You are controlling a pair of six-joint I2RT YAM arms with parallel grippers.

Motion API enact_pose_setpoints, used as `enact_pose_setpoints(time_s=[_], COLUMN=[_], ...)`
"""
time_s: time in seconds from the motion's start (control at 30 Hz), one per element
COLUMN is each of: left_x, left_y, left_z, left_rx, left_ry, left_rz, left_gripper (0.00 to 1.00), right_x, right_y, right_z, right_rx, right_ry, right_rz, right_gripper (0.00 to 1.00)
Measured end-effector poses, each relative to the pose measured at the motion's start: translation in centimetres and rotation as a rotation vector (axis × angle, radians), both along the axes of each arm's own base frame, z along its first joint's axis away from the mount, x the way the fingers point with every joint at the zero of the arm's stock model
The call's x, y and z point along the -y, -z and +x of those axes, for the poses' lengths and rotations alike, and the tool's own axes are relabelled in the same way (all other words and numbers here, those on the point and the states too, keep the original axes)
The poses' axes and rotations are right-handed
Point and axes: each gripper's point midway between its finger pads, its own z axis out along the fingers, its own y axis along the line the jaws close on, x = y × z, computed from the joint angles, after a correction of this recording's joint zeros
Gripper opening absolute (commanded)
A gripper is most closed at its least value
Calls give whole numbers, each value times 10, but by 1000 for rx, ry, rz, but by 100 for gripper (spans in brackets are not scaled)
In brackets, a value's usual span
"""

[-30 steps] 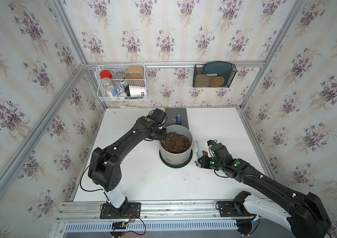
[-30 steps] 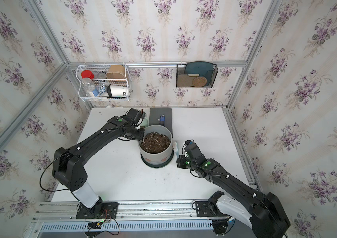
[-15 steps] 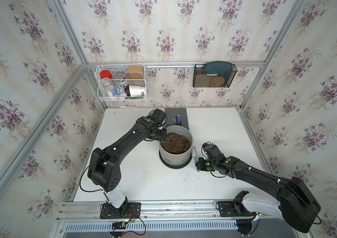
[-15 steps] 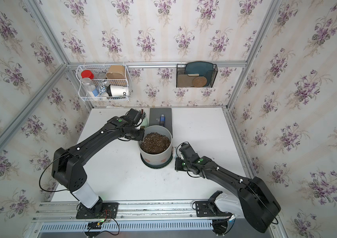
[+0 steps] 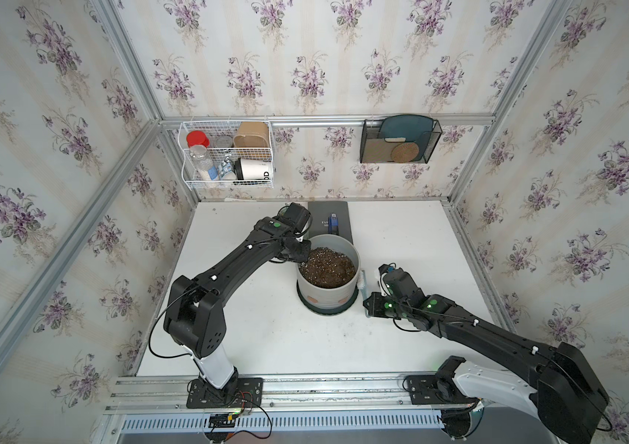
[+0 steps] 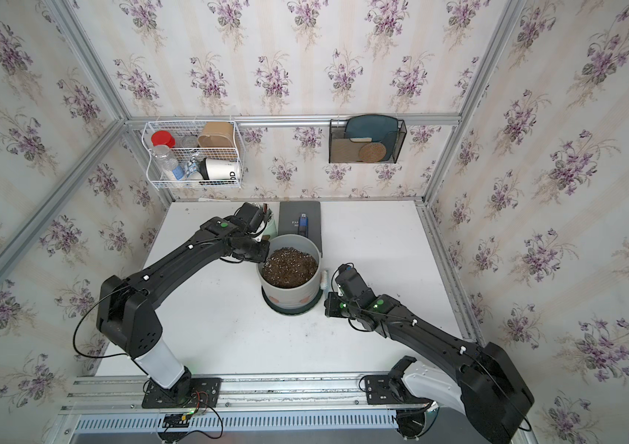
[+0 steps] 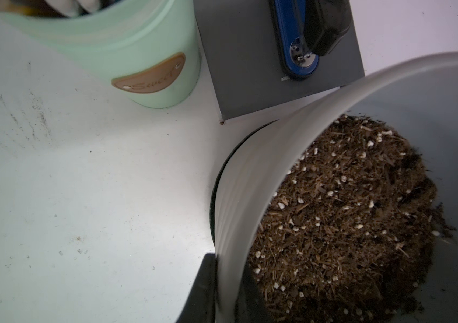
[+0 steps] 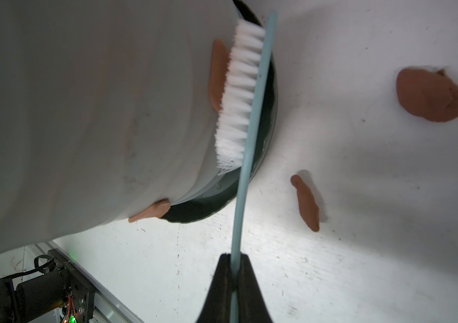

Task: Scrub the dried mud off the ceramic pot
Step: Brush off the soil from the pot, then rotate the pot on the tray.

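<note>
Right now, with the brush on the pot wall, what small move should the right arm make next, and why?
Probably a short stroke of the brush along the wall of the ceramic pot, bristles pressed. The right gripper is shut on its handle, the bristles lie over a patch of dried mud stuck there, and the left gripper pinches the rim.

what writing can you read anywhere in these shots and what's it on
"Sweet", in script, on the brown tag of the mint-green cup.
"OD", on the white cup lying in the wire basket; the letters before it are hidden.
"FAS", on the dark grey pad; a second line starts with "S", and the blue stapler covers the rest.
Labels on the stapler and on the bottle: too small to read.
</note>
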Motion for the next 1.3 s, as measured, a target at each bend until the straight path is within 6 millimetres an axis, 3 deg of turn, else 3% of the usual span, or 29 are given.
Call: enact_pose_setpoints(time_s=[0.37,0.77,0.8,1.0,1.1,1.3], left_x=[0,-1,-1,2,10,22], left_y=[0,0,0,-9,-23,-9], left_z=[0,-1,-1,-3,8,26], left_rx=[1,6,6,-3,40,24], left_ry=[1,-1,-1,7,17,38], left_rz=[1,2,2,-11,-41,-30], left_gripper=[0,0,1,32,35,37], right_x=[26,51,52,50,49,50], right_y=[-12,-3,-4,-22,-30,-29], right_z=[-4,-7,-7,-4,-1,-3], right_rx=[44,19,20,58,81,80], right_ry=[64,125,126,127,132,133], right_rz=[-54,-171,-173,-143,-131,-126], right_gripper=[0,0,0,0,0,0])
